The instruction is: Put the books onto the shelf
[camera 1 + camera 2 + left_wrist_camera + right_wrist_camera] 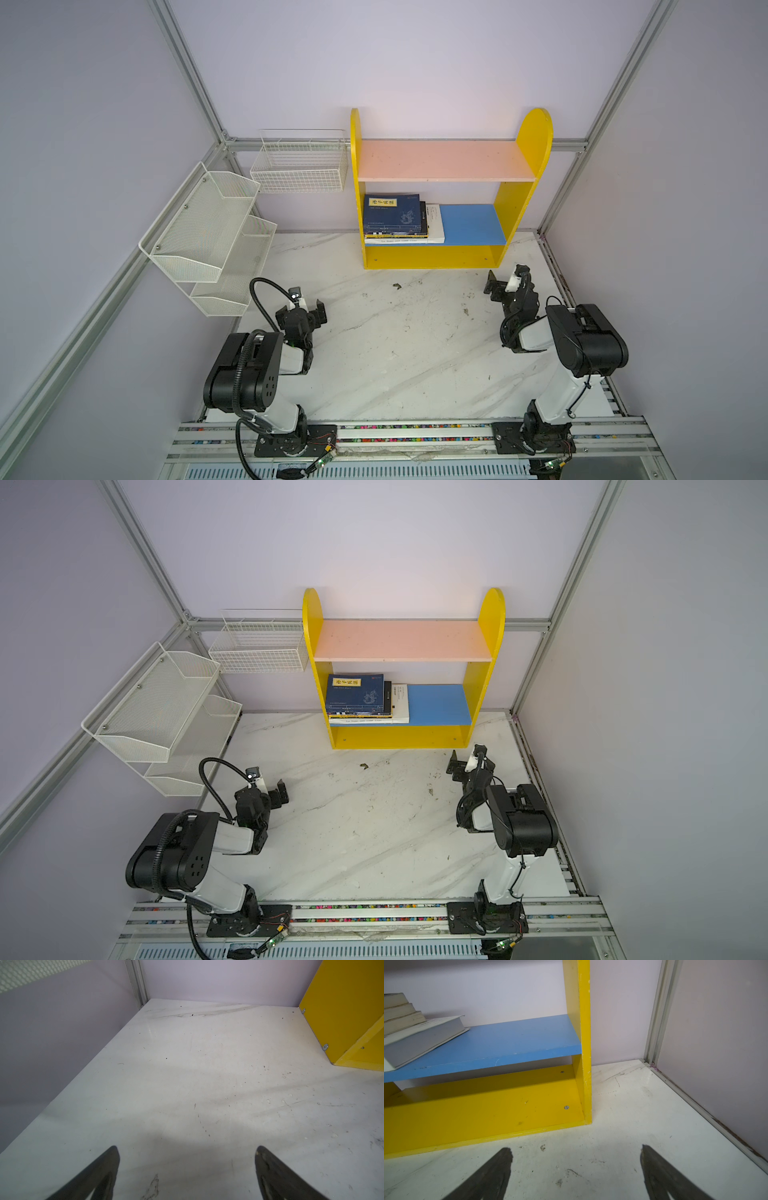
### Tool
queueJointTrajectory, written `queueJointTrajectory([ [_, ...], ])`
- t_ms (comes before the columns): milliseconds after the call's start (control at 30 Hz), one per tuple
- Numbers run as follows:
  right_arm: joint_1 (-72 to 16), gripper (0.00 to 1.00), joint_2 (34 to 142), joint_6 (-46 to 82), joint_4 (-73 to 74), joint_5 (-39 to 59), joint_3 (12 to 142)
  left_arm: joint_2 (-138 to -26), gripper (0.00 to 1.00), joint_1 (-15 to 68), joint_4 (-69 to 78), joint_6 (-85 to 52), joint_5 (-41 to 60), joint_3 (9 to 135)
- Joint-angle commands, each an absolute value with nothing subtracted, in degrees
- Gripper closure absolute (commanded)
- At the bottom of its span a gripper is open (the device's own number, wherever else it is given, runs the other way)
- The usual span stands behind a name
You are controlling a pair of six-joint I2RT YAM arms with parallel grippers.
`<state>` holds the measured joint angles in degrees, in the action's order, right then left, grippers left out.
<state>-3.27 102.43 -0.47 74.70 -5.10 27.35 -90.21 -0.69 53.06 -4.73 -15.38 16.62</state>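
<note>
One shelf (432,257), yellow with two rounded side panels, stands at the back of the table (395,353) against the wall. It carries two boards, a pink upper board (440,160) that is bare and a blue lower board (471,224). The books (395,218) lie flat in a single pile on the left half of the blue lower board, touching or just beside the left side panel. A navy book (390,214) with a yellow title label is on top, and a larger white book (425,1041) is at the bottom, sticking out to the right. In the right wrist view three sets of page edges show above the white book, so four books can be counted there. The whole number in the pile cannot be told. Two arms are in view. The left gripper (305,309) hovers over the table on the left with its jaws spread wide and nothing between them. The right gripper (494,286) is just before the right end of the shelf, equally wide and empty. On the left wall hangs one white mesh rack (208,232) with two tiers, and on the back wall one white wire basket (299,166) beside the shelf.
</note>
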Motion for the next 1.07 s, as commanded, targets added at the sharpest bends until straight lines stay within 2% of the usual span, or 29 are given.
queueJointTrajectory([
  [0,-3.1,0.03,102.3,-2.4,75.4,-4.0,27.4,-90.0,0.00,-0.6,55.9,-3.0,-15.5,20.7],
  [1033,-3.6,0.03,101.9,-2.9,75.8,-3.9,26.7,-89.7,0.00,-0.6,56.1,-2.9,-15.6,20.6],
])
